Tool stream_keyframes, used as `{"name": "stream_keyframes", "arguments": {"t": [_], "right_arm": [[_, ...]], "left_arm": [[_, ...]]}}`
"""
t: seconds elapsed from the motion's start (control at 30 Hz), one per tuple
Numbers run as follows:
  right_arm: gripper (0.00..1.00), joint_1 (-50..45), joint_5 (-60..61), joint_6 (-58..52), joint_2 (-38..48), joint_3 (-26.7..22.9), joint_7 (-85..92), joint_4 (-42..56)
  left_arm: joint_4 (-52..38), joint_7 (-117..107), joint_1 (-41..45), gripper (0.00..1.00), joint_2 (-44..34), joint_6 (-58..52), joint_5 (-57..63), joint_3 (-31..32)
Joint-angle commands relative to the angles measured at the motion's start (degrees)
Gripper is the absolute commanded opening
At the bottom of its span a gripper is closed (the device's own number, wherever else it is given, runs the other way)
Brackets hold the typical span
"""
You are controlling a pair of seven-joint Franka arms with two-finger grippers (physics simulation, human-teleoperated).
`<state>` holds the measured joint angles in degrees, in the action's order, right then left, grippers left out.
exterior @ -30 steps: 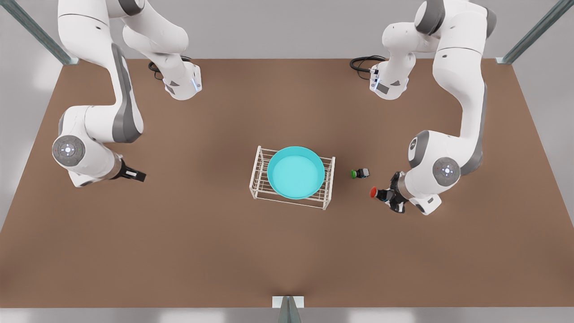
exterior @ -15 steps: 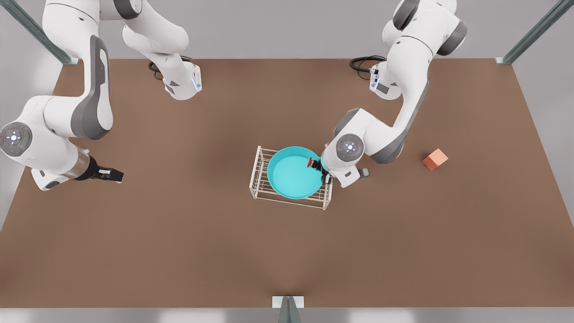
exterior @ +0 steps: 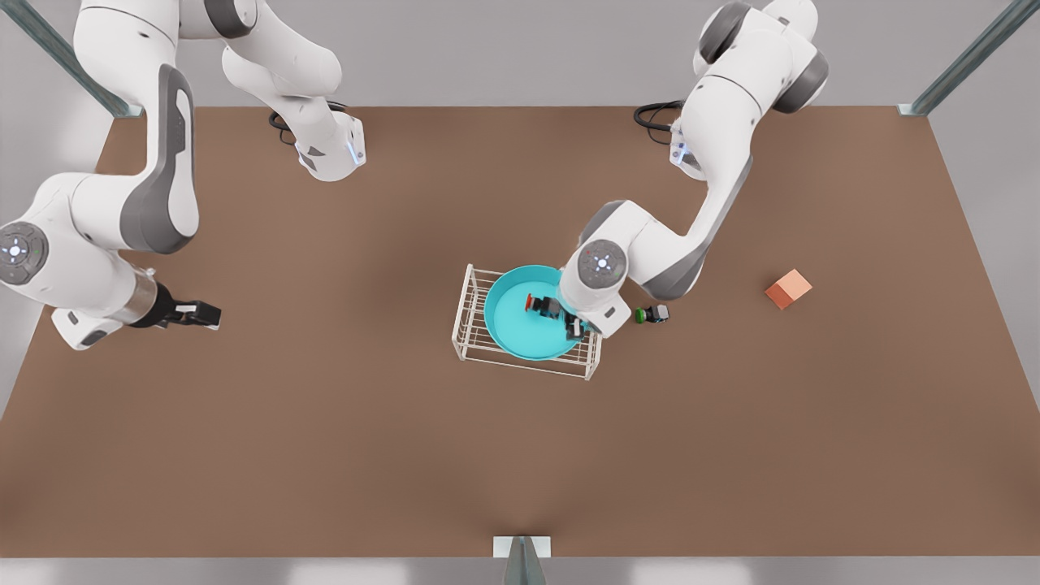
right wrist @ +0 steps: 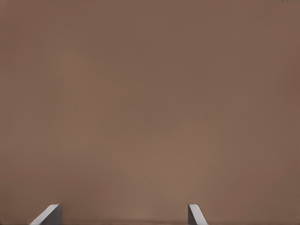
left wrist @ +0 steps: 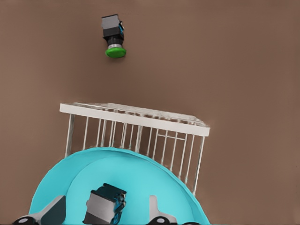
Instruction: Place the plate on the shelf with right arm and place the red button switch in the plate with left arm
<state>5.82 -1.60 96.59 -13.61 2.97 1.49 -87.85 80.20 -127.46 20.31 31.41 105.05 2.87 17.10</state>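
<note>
I run two matching arms with glossy white rounded shells and grey bands at the joints. Each wrist has a round grey cap with small lights. Black cables coil at both bases, which glow faintly blue. The left gripper [exterior: 565,318] and right gripper [exterior: 203,314] are black.

A big brown table [exterior: 341,422] fills most of the front view. Its top is flat and plain. Past its far edge stands a light grey wall [exterior: 504,49]. Grey metal posts [exterior: 967,57] slant up at the two far corners. One more short post [exterior: 521,561] sits at the middle of the near edge.
</note>
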Motion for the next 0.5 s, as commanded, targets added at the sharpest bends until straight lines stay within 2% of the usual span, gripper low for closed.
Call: {"name": "stream_keyframes", "arguments": {"t": [0.0,0.1,0.13,0.23,0.3,0.33,0.47], "right_arm": [[1.0,-0.02,-0.24,-0.18,-0.1,0.02,5.28,0.04],[1.0,-0.02,-0.07,-0.09,-0.1,0.02,5.36,0.04],[1.0,-0.02,-0.16,-0.09,-0.1,0.02,5.1,0.04],[1.0,-0.02,-0.16,-0.09,-0.1,0.02,5.19,0.04],[1.0,-0.11,-0.42,-0.09,-0.45,0.11,4.92,0.04],[1.0,-0.11,-0.42,-0.09,-0.62,0.11,4.92,0.04],[1.0,-0.28,-0.42,-0.09,-1.15,0.19,4.84,0.04]], "left_arm": [[0.04,9.75,-4.75,1.0,-2.05,-4.07,5.22,-0.13],[-0.22,56.42,-15.22,1.0,-2.84,-4.6,7.85,-0.31],[-0.22,65.74,-15.39,1.0,-2.84,-4.6,14.88,-0.22],[-0.22,94.75,-21.81,1.0,-3.98,-6.53,14.63,-0.22],[-0.31,104.16,-26.46,1.0,-4.78,-6.53,11.37,-0.13],[-0.75,104.52,-27.17,1.0,-4.69,-6.35,8.21,-0.13],[-2.68,104.52,-27.96,1.0,-4.34,-6.44,8.12,0.13]]}}
